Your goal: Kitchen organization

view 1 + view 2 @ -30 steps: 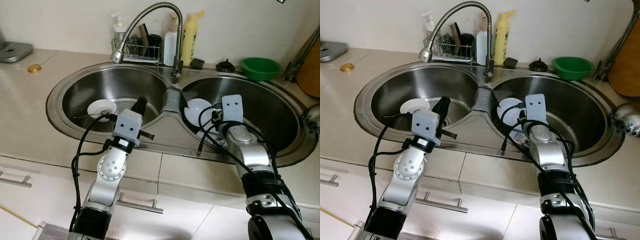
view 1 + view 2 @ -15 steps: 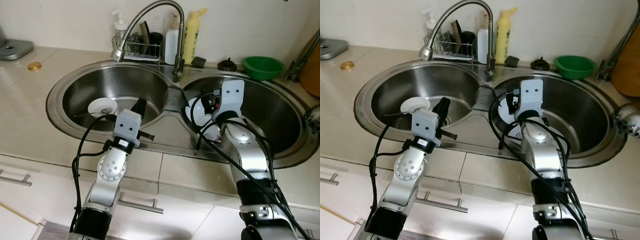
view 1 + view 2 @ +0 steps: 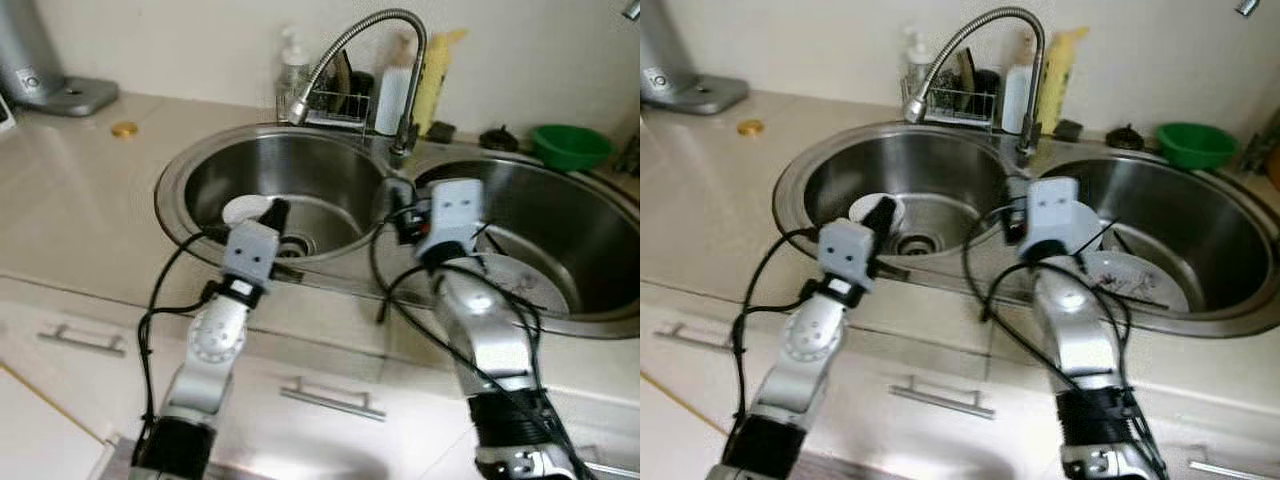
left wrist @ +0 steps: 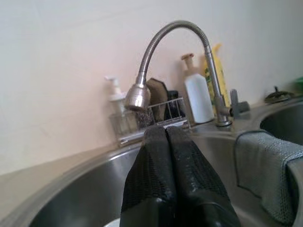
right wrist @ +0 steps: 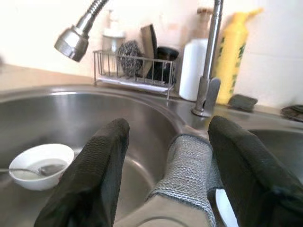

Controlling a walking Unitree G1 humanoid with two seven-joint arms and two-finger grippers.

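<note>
Your left gripper (image 4: 166, 135) extends forward with its fingers pressed together. Your right gripper (image 5: 170, 161) is raised, its fingers (image 5: 99, 156) spread wide apart.

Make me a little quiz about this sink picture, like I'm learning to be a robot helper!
1. True or false: the left gripper has its fingers pressed together.
2. What lies in the white bowl in the left basin?
3. The grey cloth hangs: A) on the tap, B) over the divider between the basins, C) in the green bowl.

Key: 1 true. 2 a spoon. 3 B; the right gripper is open above and short of it.
</note>
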